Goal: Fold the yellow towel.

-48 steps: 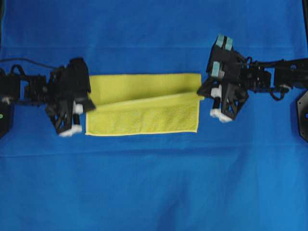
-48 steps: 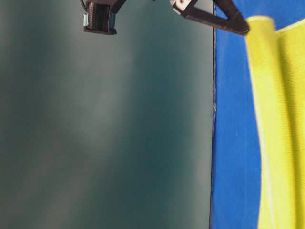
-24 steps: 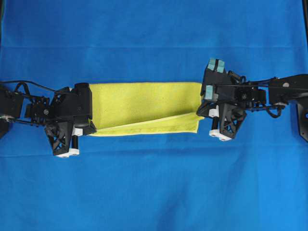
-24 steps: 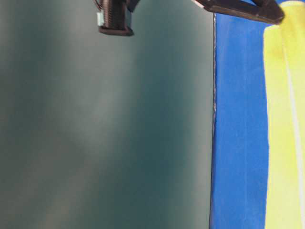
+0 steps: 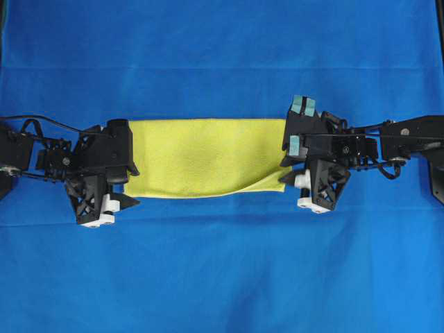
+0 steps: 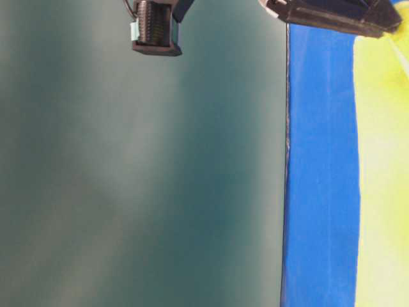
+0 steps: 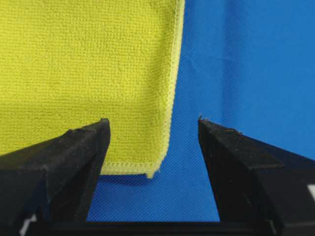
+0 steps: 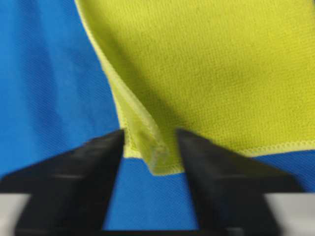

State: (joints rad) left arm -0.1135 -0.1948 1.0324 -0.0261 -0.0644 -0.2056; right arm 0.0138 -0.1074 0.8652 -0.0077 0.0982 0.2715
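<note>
The yellow towel lies folded into a wide band at the middle of the table, on the blue sheet that covers it. Its long edges run from 9 o'clock to 3 o'clock. The fold is neat on the 9 o'clock side; towards 3 o'clock the upper layer lifts into a slanted flap along the near edge.

The left claw sits at the towel's 9 o'clock end, just off its near corner. In the left wrist view its fingers stand spread wide, released, with the towel's hemmed corner lying flat between them and touching neither.

The right claw is at the towel's 3 o'clock end. In the right wrist view its fingers sit close on either side of a raised fold of the hem, which stands up off the sheet; the claw looks clenched on that corner.

The table-level view shows mostly a grey-green backdrop, with strips of sheet and towel at the right and two dark gripper parts at the top.
</note>
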